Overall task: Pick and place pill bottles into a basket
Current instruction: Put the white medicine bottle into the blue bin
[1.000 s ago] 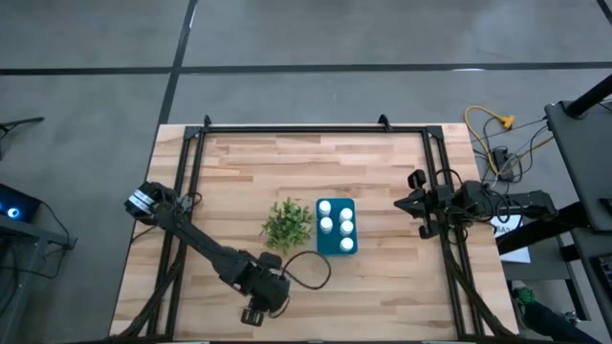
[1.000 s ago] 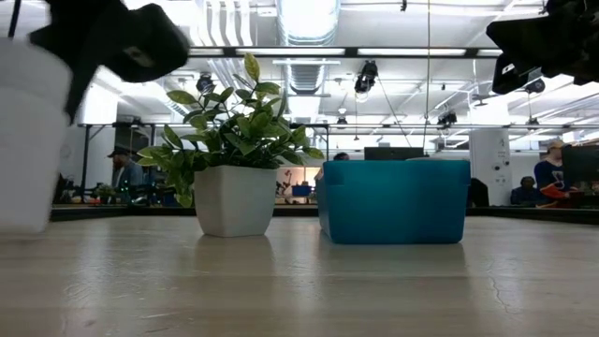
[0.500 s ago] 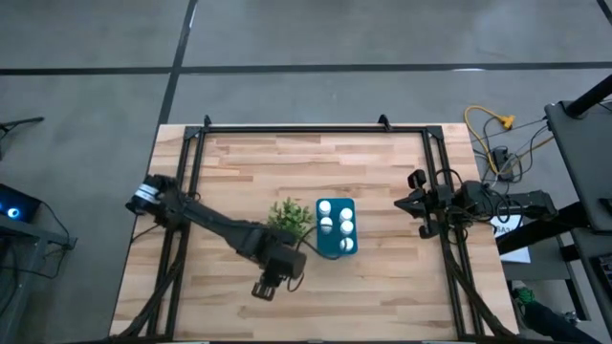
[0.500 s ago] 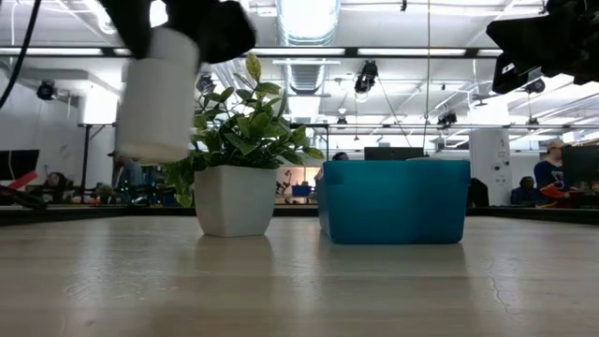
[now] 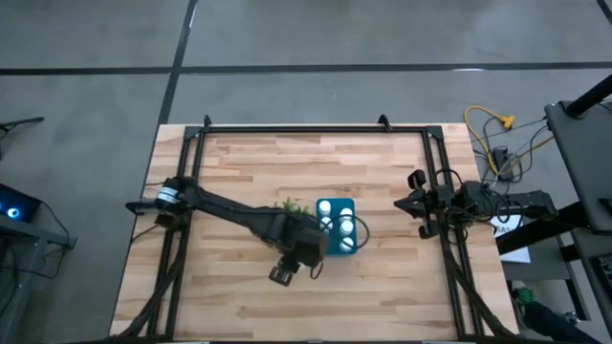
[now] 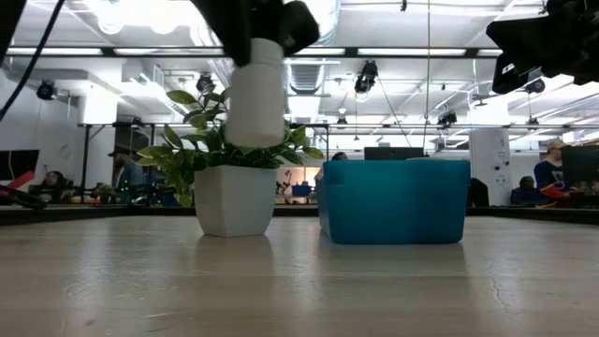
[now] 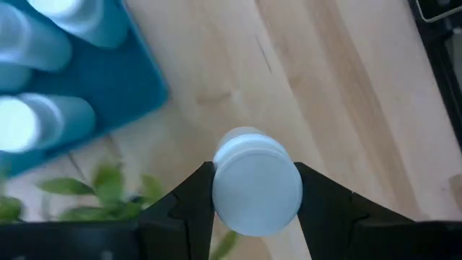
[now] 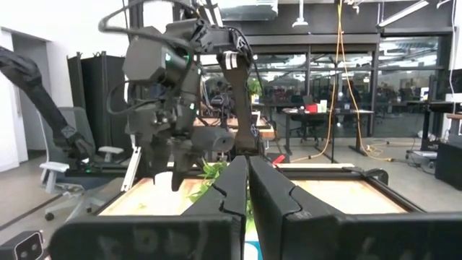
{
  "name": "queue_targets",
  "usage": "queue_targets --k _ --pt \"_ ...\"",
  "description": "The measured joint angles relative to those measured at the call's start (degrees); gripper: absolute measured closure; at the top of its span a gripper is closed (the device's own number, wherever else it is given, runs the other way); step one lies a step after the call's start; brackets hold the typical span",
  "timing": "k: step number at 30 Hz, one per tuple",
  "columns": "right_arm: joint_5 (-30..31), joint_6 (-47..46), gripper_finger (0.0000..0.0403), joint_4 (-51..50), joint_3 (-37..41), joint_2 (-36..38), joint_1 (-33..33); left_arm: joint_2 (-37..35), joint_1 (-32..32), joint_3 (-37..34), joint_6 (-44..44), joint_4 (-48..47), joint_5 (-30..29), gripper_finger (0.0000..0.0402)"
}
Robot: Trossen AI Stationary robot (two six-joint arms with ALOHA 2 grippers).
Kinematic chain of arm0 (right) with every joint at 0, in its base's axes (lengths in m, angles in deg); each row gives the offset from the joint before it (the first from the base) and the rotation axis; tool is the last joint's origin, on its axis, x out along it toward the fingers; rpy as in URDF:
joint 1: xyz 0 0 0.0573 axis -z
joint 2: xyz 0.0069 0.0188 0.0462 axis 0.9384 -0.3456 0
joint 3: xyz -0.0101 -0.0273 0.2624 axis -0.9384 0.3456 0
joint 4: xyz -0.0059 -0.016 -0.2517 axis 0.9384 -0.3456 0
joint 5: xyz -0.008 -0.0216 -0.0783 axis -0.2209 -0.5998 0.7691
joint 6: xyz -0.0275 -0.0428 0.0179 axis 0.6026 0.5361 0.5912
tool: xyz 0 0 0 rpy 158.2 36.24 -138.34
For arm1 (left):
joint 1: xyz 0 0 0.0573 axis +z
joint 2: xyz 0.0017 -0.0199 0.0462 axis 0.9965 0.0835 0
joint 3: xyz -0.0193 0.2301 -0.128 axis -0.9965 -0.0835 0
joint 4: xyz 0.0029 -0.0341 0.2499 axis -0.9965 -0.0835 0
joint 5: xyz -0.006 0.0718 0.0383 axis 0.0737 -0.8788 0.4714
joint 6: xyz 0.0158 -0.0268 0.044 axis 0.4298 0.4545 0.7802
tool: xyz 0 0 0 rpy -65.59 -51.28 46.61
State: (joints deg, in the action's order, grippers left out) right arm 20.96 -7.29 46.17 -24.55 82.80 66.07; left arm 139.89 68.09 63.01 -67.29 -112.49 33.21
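Note:
My left gripper (image 5: 304,250) is shut on one white pill bottle (image 6: 257,94) and holds it in the air, just near and left of the teal basket (image 5: 337,227). The basket stands on the table and holds several white bottles (image 5: 346,227); its corner also shows in the left wrist view (image 7: 72,79). In the high view the gripper hides the held bottle. My right gripper (image 5: 418,205) is shut and empty above the table's right edge; its shut fingers show in its wrist view (image 8: 249,188). My left gripper pinches the bottle's upper part (image 7: 256,189) between its two fingers (image 7: 191,198), one on each side. The fingers come from above, pointing down. The bottle hangs upright below them (image 6: 257,112), lifted clear of the table.
A bushy green plant in a white pot (image 6: 234,159) stands right beside the basket's left side, partly under my left arm (image 5: 229,212). Black rails (image 5: 306,129) frame the wooden table top. People and desks show in the room behind.
My left gripper has carried the bottle from near the table's front edge toward the far right, up to the basket's near left corner. The bottle has risen and stays upright in the hold. My right arm has kept still.

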Motion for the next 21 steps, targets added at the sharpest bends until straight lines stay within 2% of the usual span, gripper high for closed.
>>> queue_targets --k 4,10,21 --pt "0.0 0.0 0.0394 0.0 0.0 0.0 0.0 3.3 0.9 6.8 3.6 -4.3 -3.8 0.0256" --pt "0.0 -0.3 0.0394 0.0 0.0 -0.1 0.0 5.6 2.6 13.2 7.7 -4.7 -6.2 0.0256" --pt "0.0 -0.5 0.0394 0.0 0.0 0.0 0.0 6.1 6.2 14.0 11.2 -1.5 -7.5 0.0256"
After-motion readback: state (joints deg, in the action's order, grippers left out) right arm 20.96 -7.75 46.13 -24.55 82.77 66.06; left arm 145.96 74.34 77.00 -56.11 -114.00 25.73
